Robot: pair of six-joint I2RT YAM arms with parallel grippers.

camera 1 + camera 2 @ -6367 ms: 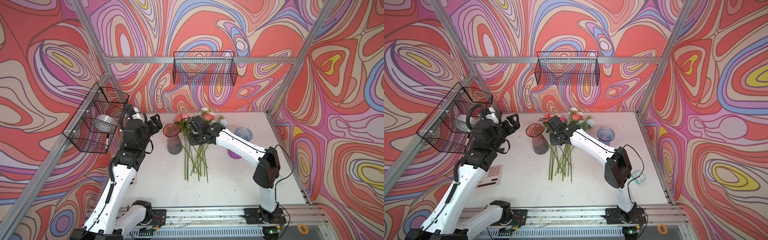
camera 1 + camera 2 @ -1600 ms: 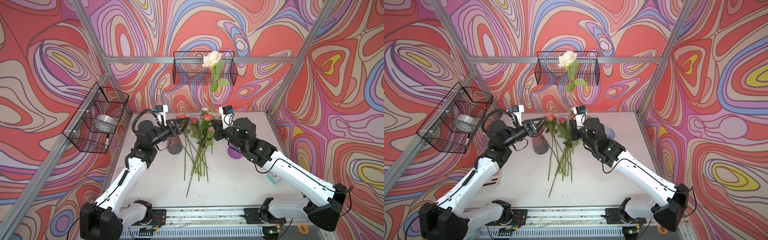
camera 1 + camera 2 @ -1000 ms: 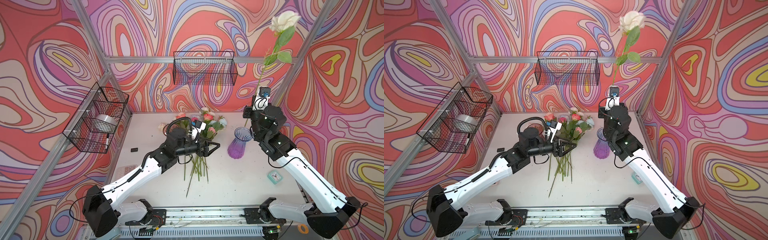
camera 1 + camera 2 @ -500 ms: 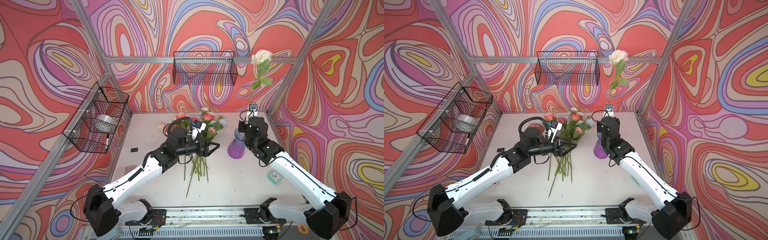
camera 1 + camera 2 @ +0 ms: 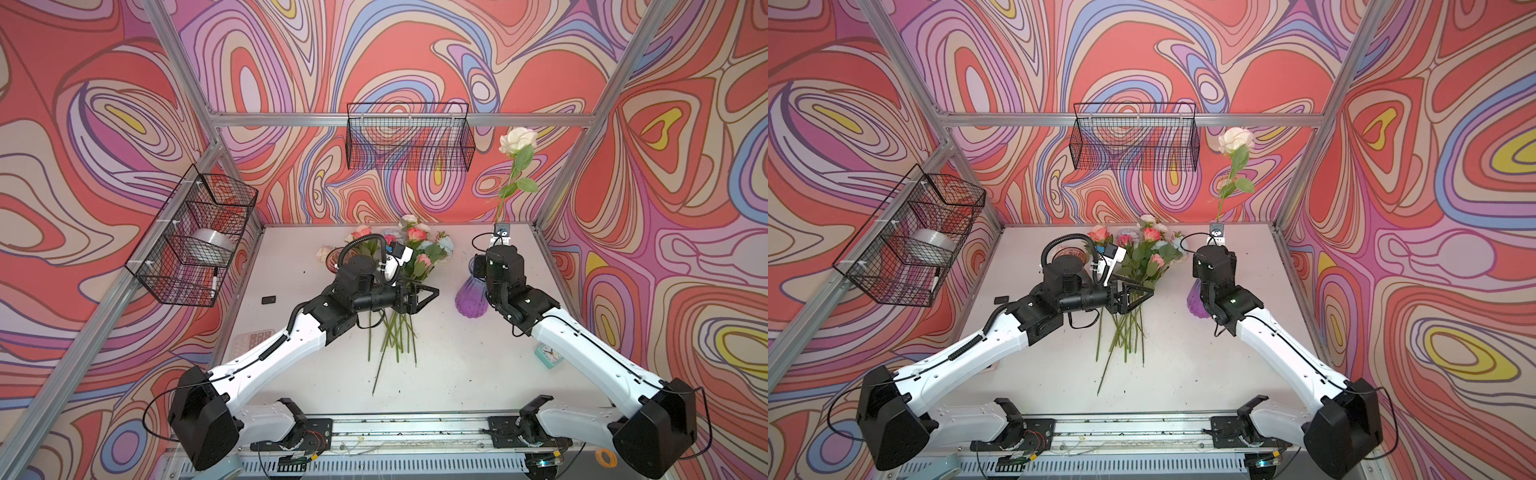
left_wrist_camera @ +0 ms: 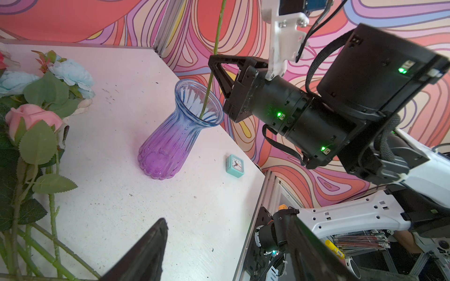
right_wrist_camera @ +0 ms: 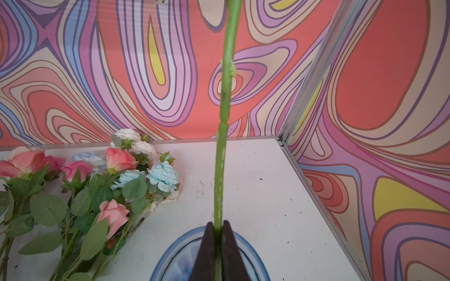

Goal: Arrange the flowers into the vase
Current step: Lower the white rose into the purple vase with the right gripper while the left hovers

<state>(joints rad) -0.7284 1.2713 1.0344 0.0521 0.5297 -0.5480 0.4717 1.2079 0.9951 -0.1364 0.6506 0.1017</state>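
Right wrist | right jaws clamped on rose stem (image 7: 220, 170), tip inside vase (image 6: 168, 146) | left jaws apart

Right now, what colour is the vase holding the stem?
The vase fades from blue rim to purple base; best in left wrist view.

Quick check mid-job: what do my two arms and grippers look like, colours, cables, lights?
The left arm and right arm have white shells, black joints and thin black cables. A ribbed black hose loops over the left wrist. The left gripper and right gripper have black triangular open-frame fingers. Green lights glow on the right wrist.
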